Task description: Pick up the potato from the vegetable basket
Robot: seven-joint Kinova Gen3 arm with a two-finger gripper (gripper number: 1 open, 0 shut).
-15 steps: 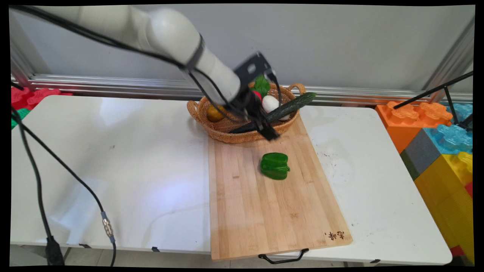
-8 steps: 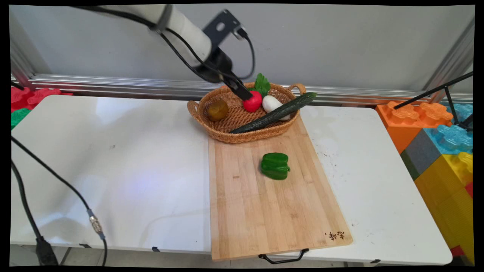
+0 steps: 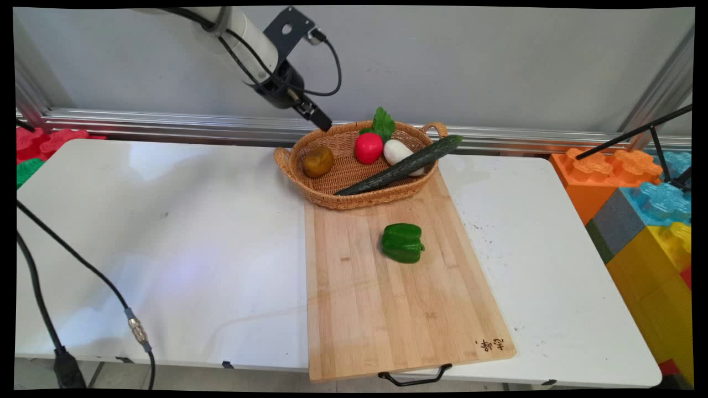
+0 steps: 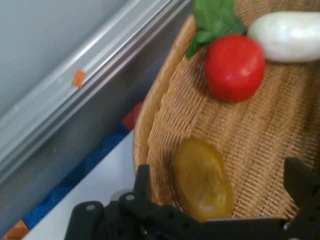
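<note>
One wicker basket (image 3: 354, 190) holds four items: one brownish-yellow fruit (image 3: 318, 161); one red radish (image 3: 369, 147) with green leaves; one white vegetable (image 3: 399, 153); one cucumber (image 3: 401, 165); in front of the basket lies one cutting board (image 3: 387, 309) bearing one green pepper (image 3: 402, 242).

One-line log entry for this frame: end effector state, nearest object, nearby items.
end effector: open, empty | raised over wicker basket back rim | nearest: brown fruit | nearby: red radish, white vegetable, cucumber

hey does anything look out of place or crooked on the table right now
The cucumber lies aslant across the wicker basket, its far end poking out over the rim. The green pepper sits alone on the cutting board. Nothing spilled or damaged.
</note>
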